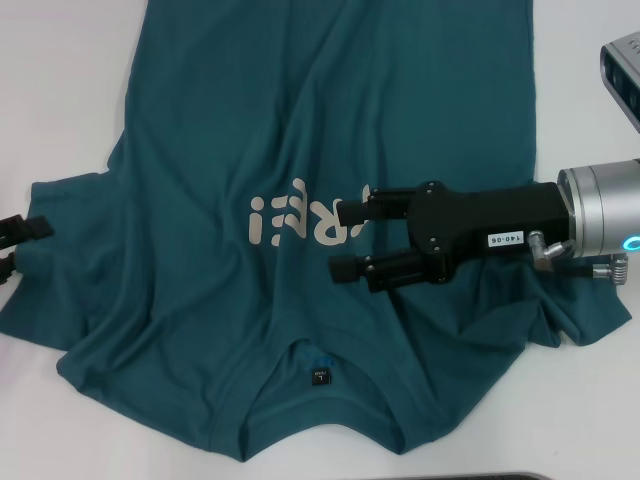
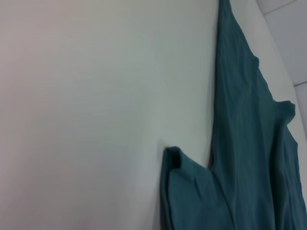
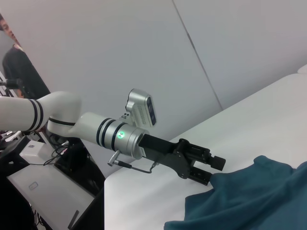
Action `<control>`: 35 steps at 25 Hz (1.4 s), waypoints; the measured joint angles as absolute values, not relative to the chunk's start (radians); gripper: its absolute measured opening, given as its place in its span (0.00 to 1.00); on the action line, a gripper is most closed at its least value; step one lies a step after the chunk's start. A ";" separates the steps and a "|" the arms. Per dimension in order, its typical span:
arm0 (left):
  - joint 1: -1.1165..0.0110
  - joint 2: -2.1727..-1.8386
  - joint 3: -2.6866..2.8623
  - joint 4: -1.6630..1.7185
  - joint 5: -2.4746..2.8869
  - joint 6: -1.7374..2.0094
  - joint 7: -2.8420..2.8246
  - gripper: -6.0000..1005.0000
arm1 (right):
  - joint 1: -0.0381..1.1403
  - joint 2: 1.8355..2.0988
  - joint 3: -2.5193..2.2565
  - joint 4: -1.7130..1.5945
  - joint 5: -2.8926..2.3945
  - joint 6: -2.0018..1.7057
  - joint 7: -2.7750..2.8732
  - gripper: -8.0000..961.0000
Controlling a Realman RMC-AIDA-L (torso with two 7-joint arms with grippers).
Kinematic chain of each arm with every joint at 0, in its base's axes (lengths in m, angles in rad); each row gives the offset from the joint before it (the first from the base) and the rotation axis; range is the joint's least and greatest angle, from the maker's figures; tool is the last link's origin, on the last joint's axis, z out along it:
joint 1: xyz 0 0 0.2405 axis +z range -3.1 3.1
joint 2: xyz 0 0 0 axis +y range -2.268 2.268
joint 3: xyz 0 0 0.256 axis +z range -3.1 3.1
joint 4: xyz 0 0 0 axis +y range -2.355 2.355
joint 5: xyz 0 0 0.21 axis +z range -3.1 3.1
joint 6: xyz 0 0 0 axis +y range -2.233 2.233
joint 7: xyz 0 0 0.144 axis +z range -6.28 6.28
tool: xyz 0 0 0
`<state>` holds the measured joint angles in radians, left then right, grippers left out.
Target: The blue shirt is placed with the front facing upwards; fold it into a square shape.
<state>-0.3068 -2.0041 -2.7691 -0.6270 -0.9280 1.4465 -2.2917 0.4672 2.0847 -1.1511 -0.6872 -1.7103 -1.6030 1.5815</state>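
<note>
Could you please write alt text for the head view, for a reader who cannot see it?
A blue shirt lies face up and wrinkled on a white table, collar nearest the camera. The right claw reaches in from the right above the chest lettering, fingers apart. The left claw sits at the left sleeve's edge.

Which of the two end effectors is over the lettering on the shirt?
The right end effector, open above the pale lettering on the blue shirt. The left end effector is out at the sleeve's edge instead.
</note>
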 joint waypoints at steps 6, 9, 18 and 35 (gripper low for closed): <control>-0.336 -2.004 -2.748 -0.602 -0.928 1.428 -2.292 0.67 | 0.468 2.085 -1.150 -0.687 -1.710 -1.603 1.582 0.92; -0.341 -2.004 -2.731 -0.600 -0.928 1.416 -2.296 0.67 | 0.468 2.085 -1.144 -0.687 -1.711 -1.603 1.582 0.92; -0.332 -2.031 -2.716 -0.698 -0.928 1.454 -2.298 0.56 | 0.468 2.085 -1.130 -0.687 -1.713 -1.604 1.582 0.92; -0.330 -2.025 -2.709 -0.705 -0.916 1.471 -2.302 0.02 | 0.472 2.085 -1.112 -0.687 -1.713 -1.606 1.583 0.92</control>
<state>-0.3301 -2.0254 -2.7088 -0.7051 -0.9156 1.4714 -2.3025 0.4724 2.0847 -1.1117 -0.6872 -1.7125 -1.6061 1.5831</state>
